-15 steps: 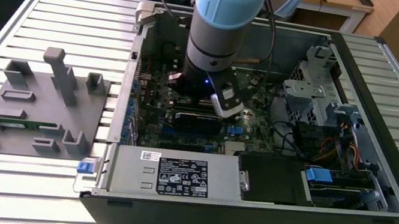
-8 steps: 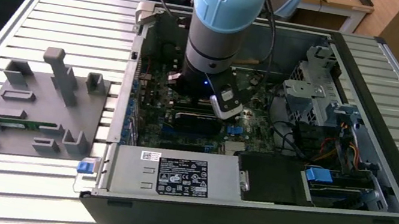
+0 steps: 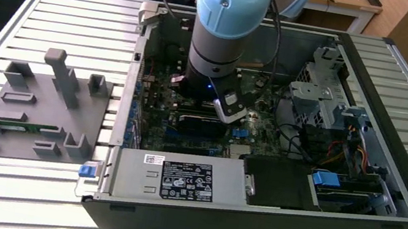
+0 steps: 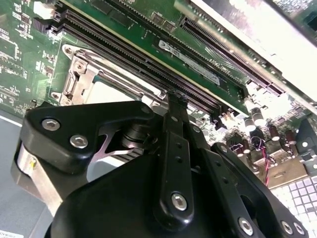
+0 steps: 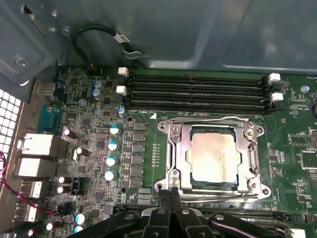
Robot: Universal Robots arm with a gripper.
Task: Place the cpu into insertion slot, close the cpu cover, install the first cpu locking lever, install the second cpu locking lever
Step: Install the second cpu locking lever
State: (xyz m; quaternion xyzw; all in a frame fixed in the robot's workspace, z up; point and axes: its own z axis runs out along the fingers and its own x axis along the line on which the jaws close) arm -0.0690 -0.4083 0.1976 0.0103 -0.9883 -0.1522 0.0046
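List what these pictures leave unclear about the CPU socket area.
- CPU and cpu cover: in the exterior view the arm hides them.
- Locking levers: in the first wrist view, latched or not is too fine to tell; the gripper overlaps the socket's near edge.
- Socket: in the second wrist view the gripper's black body blocks most of it.

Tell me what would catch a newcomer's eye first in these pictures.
First the arm with its pale blue joint, reaching down into the open computer case in the exterior view. Next, in the first wrist view, the cpu with its dull silver top sits in its socket, the cpu cover closed flat around it. The gripper is at the socket's edge.
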